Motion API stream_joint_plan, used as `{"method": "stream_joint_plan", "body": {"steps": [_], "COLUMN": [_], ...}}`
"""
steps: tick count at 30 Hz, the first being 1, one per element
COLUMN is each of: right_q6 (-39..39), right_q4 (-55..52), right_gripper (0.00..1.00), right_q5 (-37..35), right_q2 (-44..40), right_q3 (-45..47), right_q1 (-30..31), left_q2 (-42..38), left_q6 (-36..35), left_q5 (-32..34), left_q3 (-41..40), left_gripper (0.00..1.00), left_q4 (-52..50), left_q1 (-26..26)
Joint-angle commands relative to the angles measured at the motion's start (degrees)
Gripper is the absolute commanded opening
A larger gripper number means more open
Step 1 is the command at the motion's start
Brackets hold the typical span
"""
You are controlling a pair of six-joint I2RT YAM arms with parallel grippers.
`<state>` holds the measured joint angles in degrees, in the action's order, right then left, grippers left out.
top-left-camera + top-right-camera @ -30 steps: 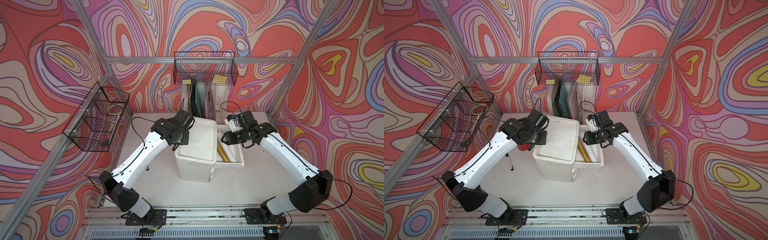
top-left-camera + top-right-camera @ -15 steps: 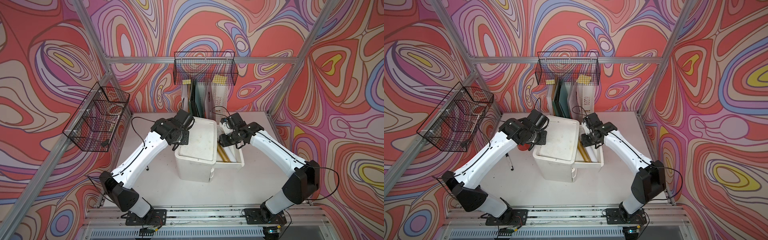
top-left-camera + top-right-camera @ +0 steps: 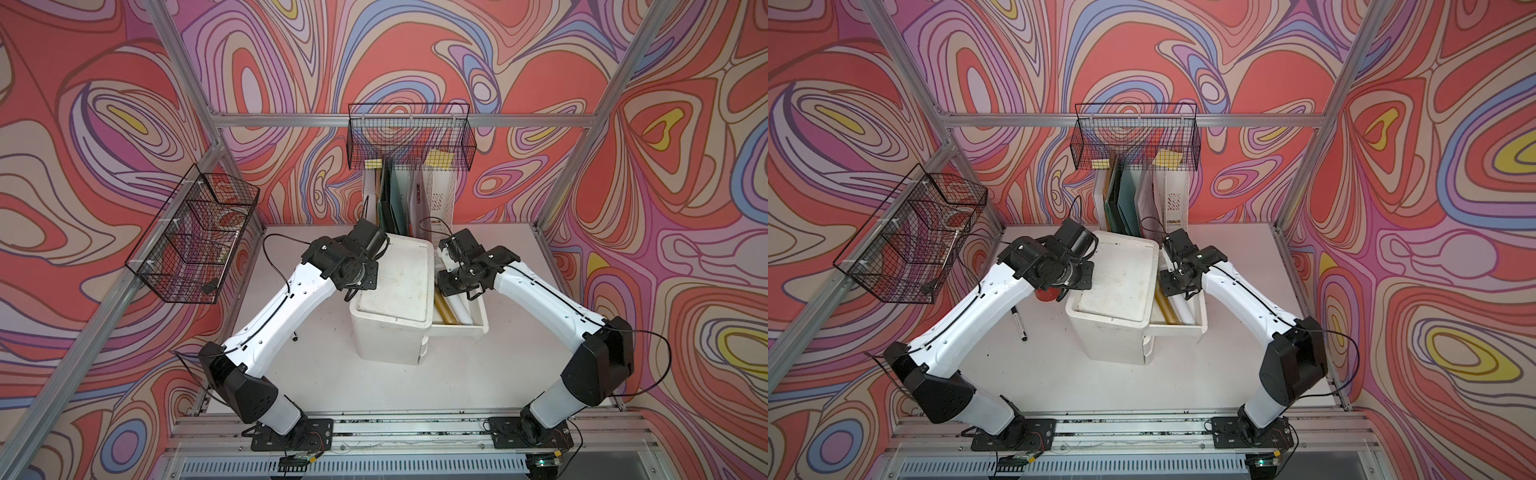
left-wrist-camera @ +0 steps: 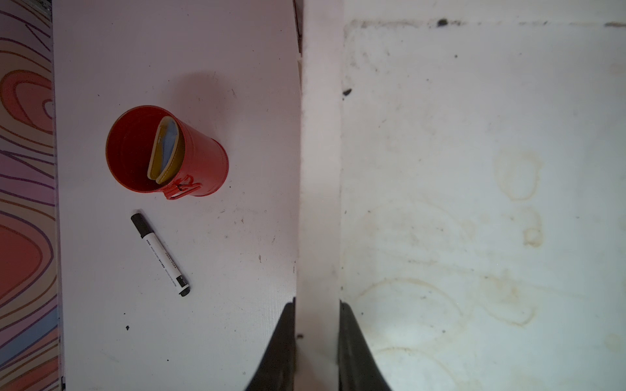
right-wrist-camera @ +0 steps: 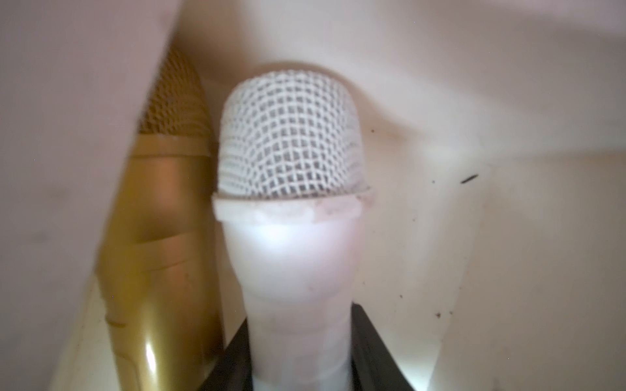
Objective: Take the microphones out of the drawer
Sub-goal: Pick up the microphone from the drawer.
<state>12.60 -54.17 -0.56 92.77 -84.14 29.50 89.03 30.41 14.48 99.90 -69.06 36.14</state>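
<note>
My right gripper (image 5: 300,315) is down in the open drawer (image 3: 457,331), centre-right in both top views. In the right wrist view the white mic (image 5: 288,203) fills the middle of the frame, mesh head toward the top. The black fingers (image 5: 372,348) sit flush against both sides of its handle at the bottom edge, so I read that as a grasp on the white mic. It is inside the drawer, not yet out.

The gold mic (image 5: 159,237) lies right alongside, touching it on the left of that frame. Its head is partly hidden behind a blurred white wall at upper left. In a top view both handles run side by side in the drawer, gold nearer the box (image 3: 395,282).

My left gripper (image 4: 317,304) is clamped on the box's raised rim at bottom centre of the left wrist view, one finger on each side of the ridge. To the left in that frame, on the table (image 4: 101,338), stands a red cup (image 4: 200,162). A pen (image 4: 161,254) lies just below it, not touching.
</note>
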Motion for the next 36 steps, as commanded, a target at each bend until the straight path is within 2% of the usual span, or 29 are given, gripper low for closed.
{"method": "stream_joint_plan", "body": {"steps": [1, 10, 27, 36], "right_q6": [1.89, 4.49, 7.52, 4.54], "right_q4": [0.90, 1.11, 5.92, 8.48], "right_gripper": [0.35, 0.24, 0.23, 0.21], "right_q5": [-1.59, -5.13, -10.56, -18.31], "right_q2": [-1.68, -4.64, -12.09, -15.75], "right_q3": [1.34, 0.69, -2.23, -4.71], "right_q1": [0.10, 0.09, 0.06, -0.01], "left_q2": [0.61, 0.35, -0.43, -0.40], "left_q6": [-0.38, -0.36, -0.45, -0.59], "left_q5": [7.39, 7.73, 7.67, 7.67], "left_q3": [-1.14, -1.29, -1.92, -2.47], "left_gripper": [0.00, 0.00, 0.00, 0.00], "left_q4": [-6.53, -6.45, -6.10, -5.65], "left_q1": [-1.09, -1.08, -1.07, -1.07]}}
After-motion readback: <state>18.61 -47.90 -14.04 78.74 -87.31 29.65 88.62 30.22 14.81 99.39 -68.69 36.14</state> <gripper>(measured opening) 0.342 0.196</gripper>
